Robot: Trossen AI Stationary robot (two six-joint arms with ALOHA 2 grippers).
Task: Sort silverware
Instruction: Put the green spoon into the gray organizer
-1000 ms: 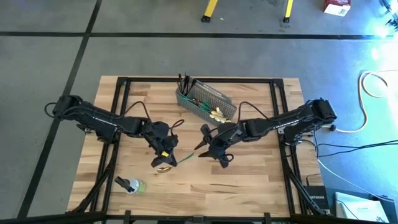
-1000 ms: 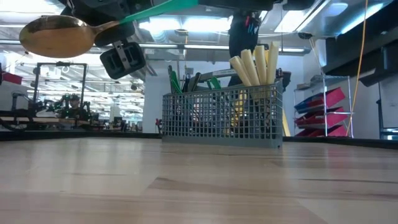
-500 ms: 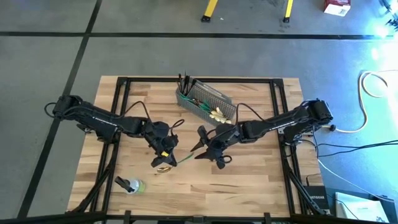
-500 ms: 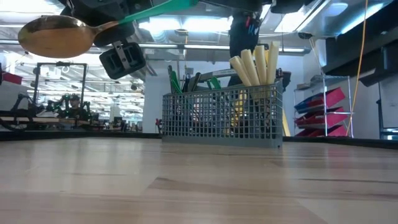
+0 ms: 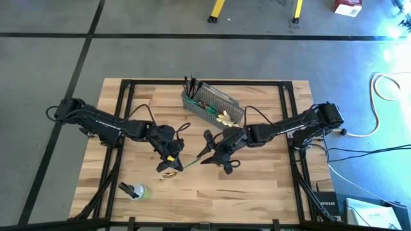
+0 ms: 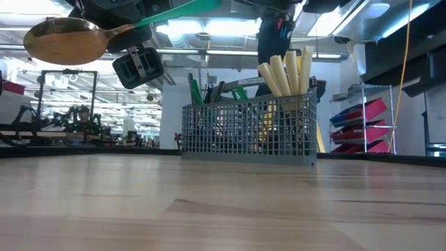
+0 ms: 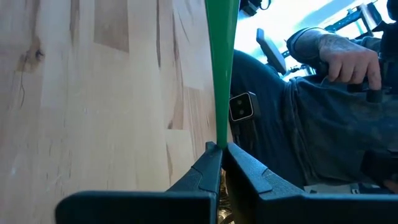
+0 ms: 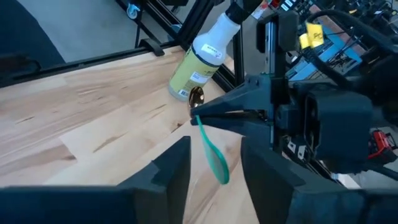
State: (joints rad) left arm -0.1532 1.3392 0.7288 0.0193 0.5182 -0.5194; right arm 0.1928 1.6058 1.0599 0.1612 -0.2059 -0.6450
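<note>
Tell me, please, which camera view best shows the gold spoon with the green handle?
The low view: the spoon shows large, gold bowl side-on, held above the table. The high view shows it small under the left pincer. The left wrist view shows its green handle and a bit of the bowl; the right wrist view, handle and part of the bowl.

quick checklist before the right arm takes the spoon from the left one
1. Left end effector shut on the spoon: ok, fingers pinch the green handle.
2. Spoon clear of the table: ok, it hangs well above the wood in the low view.
3. Right end effector open: ok, a gap shows between its fingers.
4. Handle between the right fingers: ok, its free end sits in the gap, though contact cannot be told.
5. Basket upright and reachable: ok, knives stand in it.
6. Bottle clear of the handover: ok, it lies near the front left corner.
</note>
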